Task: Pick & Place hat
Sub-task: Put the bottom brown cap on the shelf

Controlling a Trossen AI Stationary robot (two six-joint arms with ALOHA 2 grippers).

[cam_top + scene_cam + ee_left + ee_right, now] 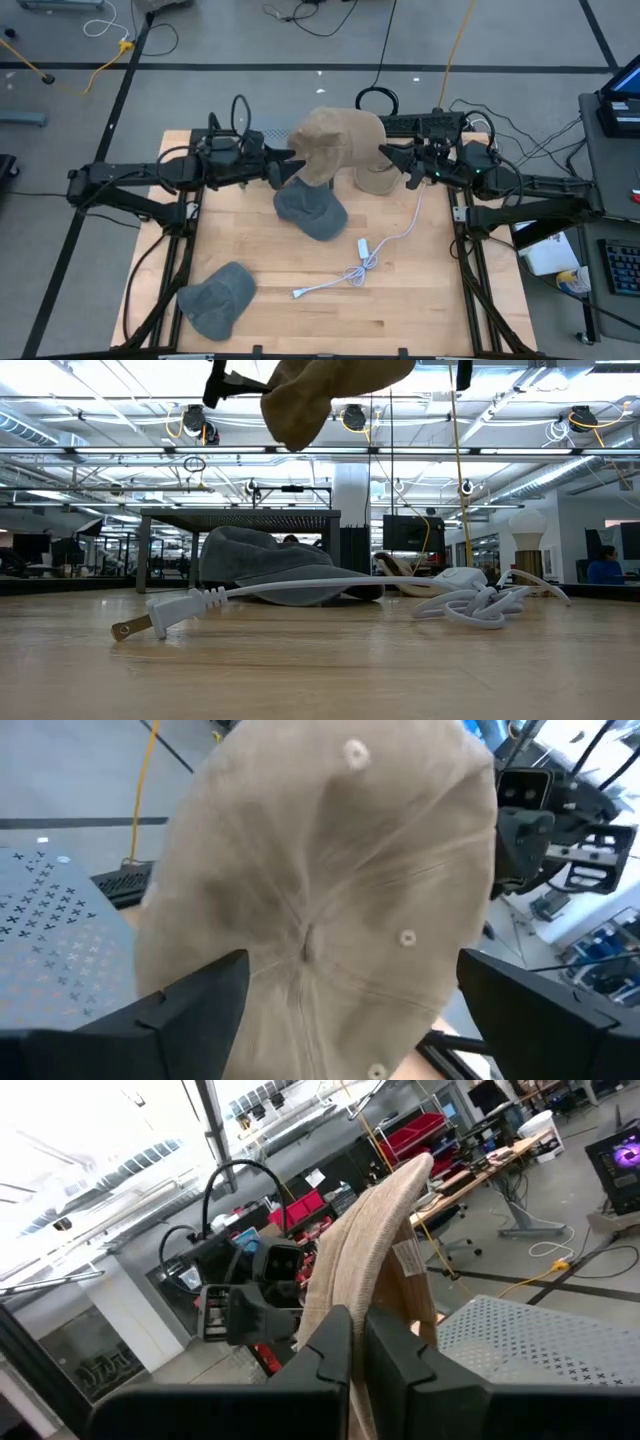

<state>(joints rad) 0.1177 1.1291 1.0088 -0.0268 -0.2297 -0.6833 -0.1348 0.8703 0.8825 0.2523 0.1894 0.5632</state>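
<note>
Transfer stage of a hat pick-and-place. Tan hat (335, 145) is off the table (420, 300) and held in the air between the two arms, above the table's far half; in the low view it hangs at the top of the frame, well clear of the wood.

Right gripper (358, 1370), on the tan hat's right, has its fingers pressed together on a fold of the hat's edge, with fabric rising out from between them.

Left gripper (345, 1010), on the tan hat's left, has its fingers spread wide on either side of the crown, which fills the left wrist view; whether the fingers touch the fabric cannot be told, so support is judged to come from the right arm.

Other items, all on the table: a dark grey cap (310, 210) just below the tan hat; a second grey cap (215, 297) well apart from it, near the table's near-left corner; a further tan item (375, 180) partly hidden under the tan hat's right side; and a white power cable (365, 258) to the near right of the dark grey cap.

Progress, as a judgement: the pick is done, and the place is still to come. No target spot is marked in the views, so where the hat should go cannot be told.
</note>
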